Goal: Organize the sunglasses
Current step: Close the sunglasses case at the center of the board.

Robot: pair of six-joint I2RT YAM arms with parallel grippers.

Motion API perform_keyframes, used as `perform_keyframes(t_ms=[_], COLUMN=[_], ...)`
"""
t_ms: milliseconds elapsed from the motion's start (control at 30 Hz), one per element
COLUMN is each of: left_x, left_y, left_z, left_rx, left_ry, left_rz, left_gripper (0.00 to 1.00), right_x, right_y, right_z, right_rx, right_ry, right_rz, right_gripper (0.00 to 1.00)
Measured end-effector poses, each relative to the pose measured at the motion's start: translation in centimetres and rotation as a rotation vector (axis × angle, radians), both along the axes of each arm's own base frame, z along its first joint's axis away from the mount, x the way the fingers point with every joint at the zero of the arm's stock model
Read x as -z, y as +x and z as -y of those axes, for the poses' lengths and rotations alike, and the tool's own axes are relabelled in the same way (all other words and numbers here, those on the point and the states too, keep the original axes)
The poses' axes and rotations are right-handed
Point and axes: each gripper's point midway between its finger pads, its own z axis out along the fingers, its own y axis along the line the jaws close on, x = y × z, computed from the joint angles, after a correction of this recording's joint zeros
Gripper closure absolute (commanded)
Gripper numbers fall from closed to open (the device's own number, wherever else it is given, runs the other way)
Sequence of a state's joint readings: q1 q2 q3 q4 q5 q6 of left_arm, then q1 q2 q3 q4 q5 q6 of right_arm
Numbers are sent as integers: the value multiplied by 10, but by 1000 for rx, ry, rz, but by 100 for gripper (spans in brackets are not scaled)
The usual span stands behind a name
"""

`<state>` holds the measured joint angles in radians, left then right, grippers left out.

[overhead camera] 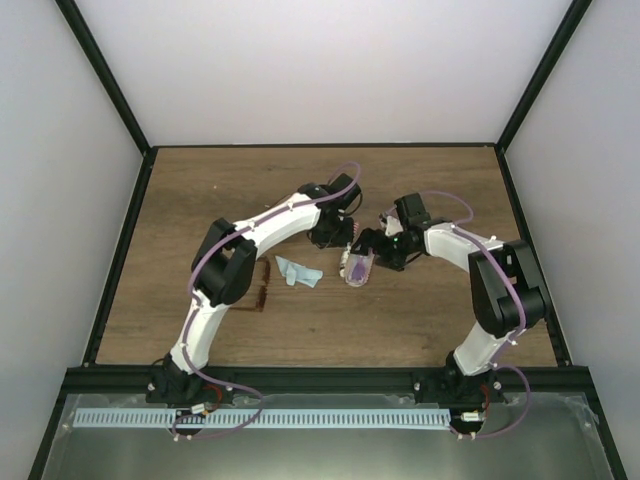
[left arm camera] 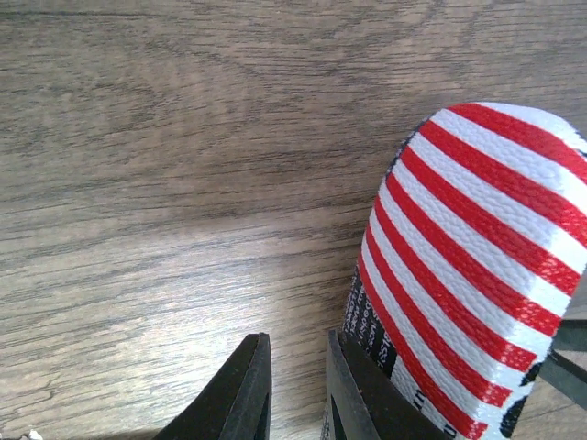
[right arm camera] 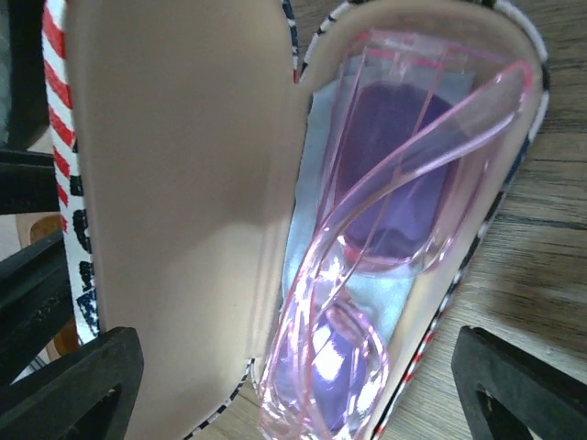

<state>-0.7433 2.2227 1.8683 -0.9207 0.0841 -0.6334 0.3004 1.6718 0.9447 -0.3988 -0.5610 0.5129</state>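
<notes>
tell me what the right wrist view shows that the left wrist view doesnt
Only the right wrist view: the case standing open with its tan lining showing, pink sunglasses lying inside it, and the right gripper wide open. Only the left wrist view: the left gripper, its fingers nearly together with nothing between them, beside the case's outside. Both views: the red-and-white striped case and the wood table.
</notes>
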Motion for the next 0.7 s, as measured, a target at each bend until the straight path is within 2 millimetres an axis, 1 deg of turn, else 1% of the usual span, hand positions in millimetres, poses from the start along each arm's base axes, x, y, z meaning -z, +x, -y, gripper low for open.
perform_keyframes(t_ms=[100, 367, 567, 700], left_x=[-1, 0, 3, 4], left_y=[1, 3, 1, 0], left_z=[-1, -3, -1, -1], left_rx=[1, -3, 3, 4], left_ry=[1, 3, -2, -3], left_rz=[1, -1, -18, -23], left_gripper=[80, 80, 81, 81], right_x=[0, -3, -15, -20], right_y=[1, 1, 5, -2], right_z=[-1, -5, -10, -8], right_rx=[0, -12, -16, -5], right_ry=[12, 39, 80, 92], right_rz=[5, 16, 54, 68], right_gripper=[0, 0, 0, 0])
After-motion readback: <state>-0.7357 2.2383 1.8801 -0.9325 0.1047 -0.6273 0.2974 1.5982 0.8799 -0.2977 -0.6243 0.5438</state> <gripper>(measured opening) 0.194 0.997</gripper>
